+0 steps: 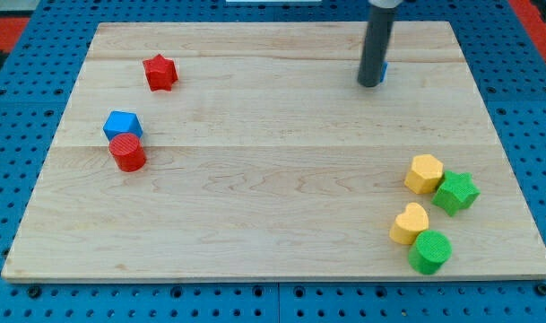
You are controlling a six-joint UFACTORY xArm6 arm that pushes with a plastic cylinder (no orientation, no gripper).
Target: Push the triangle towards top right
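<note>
Blue triangle (383, 68) near worktop (255, 179) top right, mostly hidden behind my tip (369, 84). Rod upright, tip touching its left side w/ no jaws, nothing clamped; other blocks well apart.

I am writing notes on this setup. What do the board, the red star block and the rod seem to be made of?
The board looks like pale wood with a matte finish: long grain lines and plank seams show. The red star block seems to be moulded or printed plastic, judging by its even colour and faint ridges. The rod looks like dark, smooth metal or plastic; my tip rests beside a mostly hidden blue block.
</note>
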